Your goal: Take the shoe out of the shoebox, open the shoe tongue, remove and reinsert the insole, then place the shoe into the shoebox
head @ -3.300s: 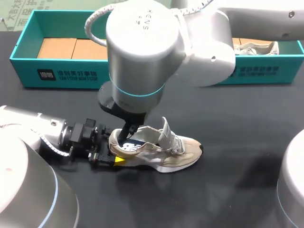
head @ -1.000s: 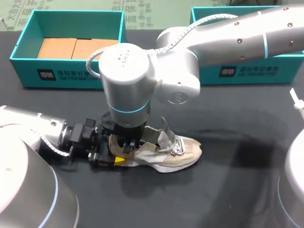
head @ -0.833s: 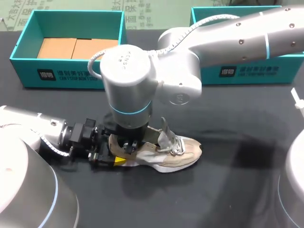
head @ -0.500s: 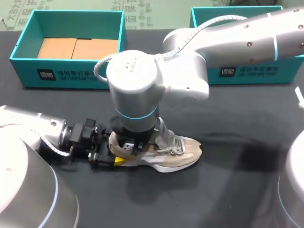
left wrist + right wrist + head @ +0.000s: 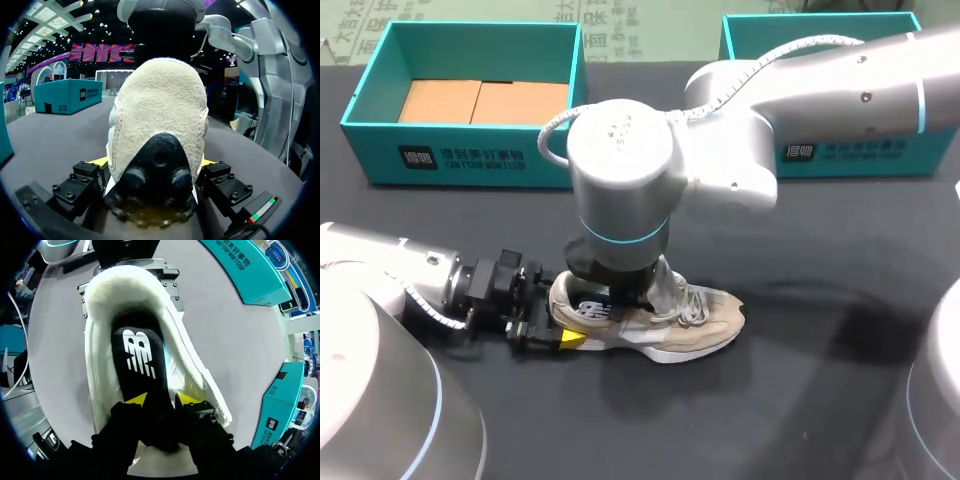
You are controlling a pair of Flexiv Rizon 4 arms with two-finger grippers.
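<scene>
A beige shoe lies on its sole on the black table, toe to the right and tongue pulled up. My left gripper comes in low from the left and has the heel clamped between its widely spread fingers. My right gripper points straight down into the shoe's mouth. In the right wrist view its yellow tips stand apart over the black insole, which lies flat inside the white collar. The right gripper is open, not pinching the insole.
Two teal shoeboxes stand along the back edge: one at the left with cardboard inserts, one at the right partly behind my right arm. Bare black tabletop lies in front of and to the right of the shoe.
My right arm has shifted to the right along the shoe, and its fingers have parted from shut. The left gripper and the shoe have kept still.
</scene>
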